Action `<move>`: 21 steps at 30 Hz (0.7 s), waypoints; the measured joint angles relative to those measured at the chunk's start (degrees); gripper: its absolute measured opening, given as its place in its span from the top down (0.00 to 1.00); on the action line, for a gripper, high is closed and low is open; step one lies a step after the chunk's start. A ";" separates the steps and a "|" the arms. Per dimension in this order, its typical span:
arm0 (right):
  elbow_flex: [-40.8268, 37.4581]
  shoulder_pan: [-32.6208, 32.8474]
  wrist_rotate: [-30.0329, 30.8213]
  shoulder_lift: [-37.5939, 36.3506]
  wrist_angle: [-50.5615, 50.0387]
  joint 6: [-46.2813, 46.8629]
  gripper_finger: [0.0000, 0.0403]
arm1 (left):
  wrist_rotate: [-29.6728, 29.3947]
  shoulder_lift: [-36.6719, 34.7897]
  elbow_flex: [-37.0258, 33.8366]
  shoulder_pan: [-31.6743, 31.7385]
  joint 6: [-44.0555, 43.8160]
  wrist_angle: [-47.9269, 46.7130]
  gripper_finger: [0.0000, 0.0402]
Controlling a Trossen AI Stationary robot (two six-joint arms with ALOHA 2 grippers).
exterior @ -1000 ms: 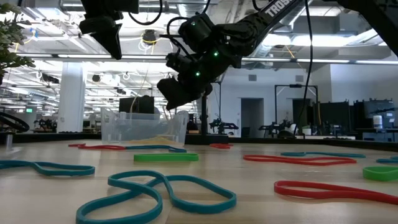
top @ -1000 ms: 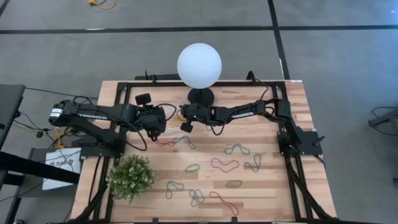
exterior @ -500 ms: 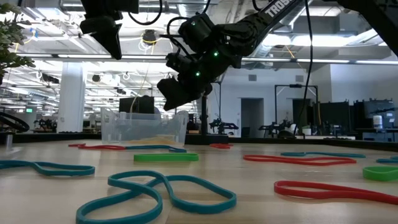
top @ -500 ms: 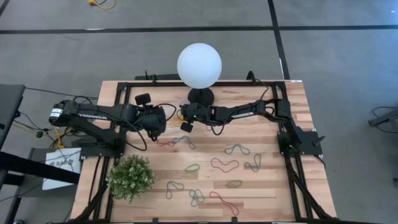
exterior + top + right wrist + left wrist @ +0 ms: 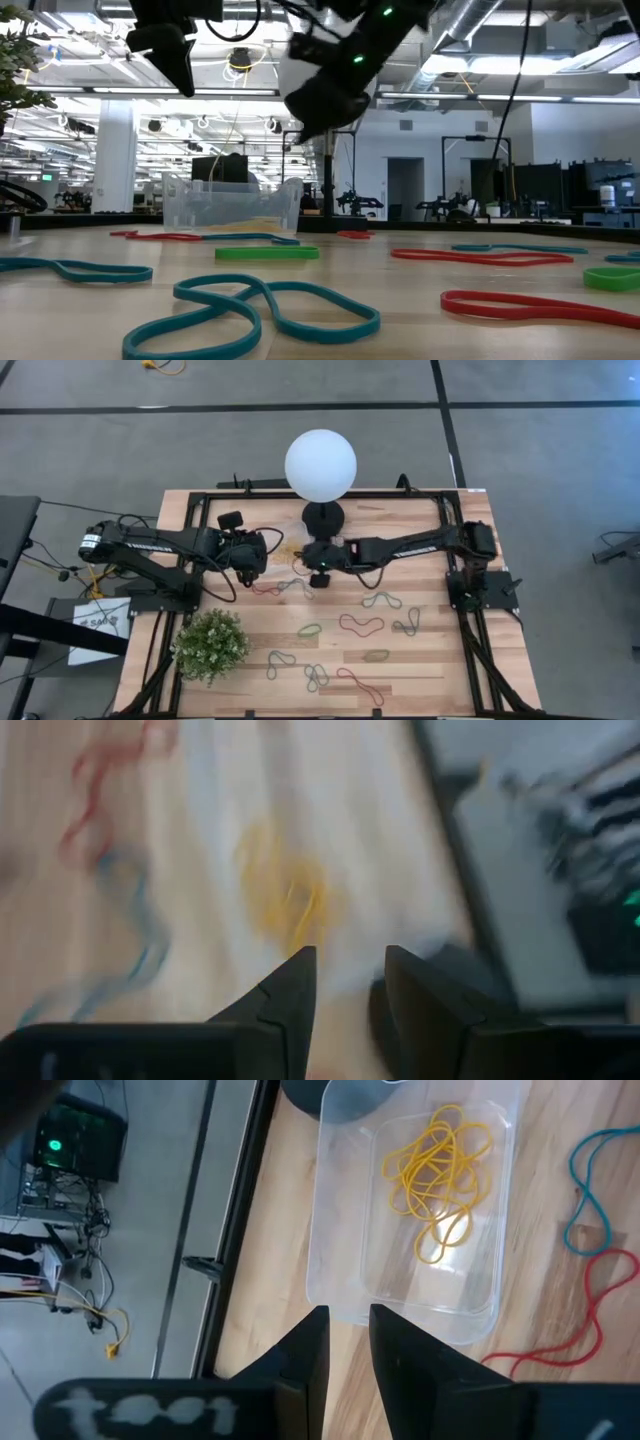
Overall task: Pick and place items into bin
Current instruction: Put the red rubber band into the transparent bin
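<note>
While the left gripper (image 5: 347, 1342) hung beside the bin (image 5: 408, 1210), slightly parted and empty, yellow bands (image 5: 437, 1170) lay inside. The right gripper (image 5: 345, 982) hovered nearby, parted, holding nothing

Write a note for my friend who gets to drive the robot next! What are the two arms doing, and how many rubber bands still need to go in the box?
Right tool: open and empty, in the air near the lamp base.
Left tool: fingers a little apart, holding nothing, hovering just by the bin.
Done: a bunch of yellow bands lies in the bin.
Left: about ten bands on the table, such as the red and blue pair closest to the bin, plus green, red and grey-blue ones farther out.
</note>
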 joint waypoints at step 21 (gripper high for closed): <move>-7.96 -2.80 -15.17 4.37 -13.01 -2.99 0.71 | 1.19 0.00 0.00 -0.02 -0.13 -0.02 0.84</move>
